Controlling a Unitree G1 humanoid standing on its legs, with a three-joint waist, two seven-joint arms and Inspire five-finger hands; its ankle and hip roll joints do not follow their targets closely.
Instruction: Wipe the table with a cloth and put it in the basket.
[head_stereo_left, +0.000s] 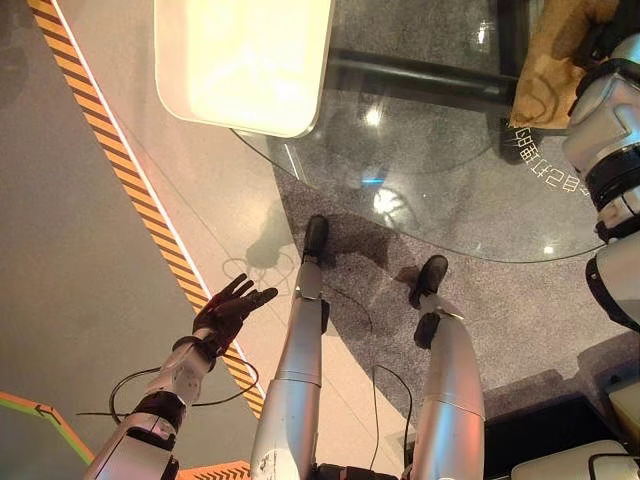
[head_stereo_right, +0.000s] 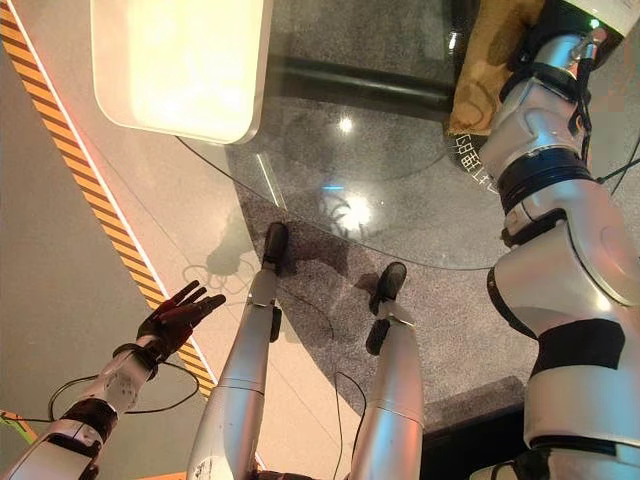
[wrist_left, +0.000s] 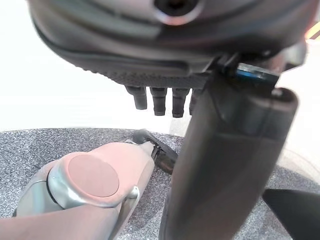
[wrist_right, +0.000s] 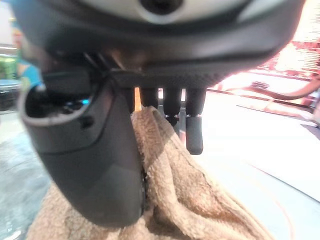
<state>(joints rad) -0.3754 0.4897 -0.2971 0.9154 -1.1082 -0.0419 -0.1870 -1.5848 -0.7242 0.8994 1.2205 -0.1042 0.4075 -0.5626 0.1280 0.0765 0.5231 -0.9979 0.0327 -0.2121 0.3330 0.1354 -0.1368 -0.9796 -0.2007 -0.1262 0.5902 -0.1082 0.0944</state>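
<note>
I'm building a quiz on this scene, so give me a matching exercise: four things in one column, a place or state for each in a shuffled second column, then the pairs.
Things:
1. cloth
2. left hand
3. right hand
4. glass table

Places or states:
A. fingers spread, held over the floor beside the striped tape
B. tan, lying on the far right part of the table
C. transparent, the grey carpet shows through it
D. gripping the cloth, its folds between thumb and fingers

Pairs: 1-B, 2-A, 3-D, 4-C
</note>
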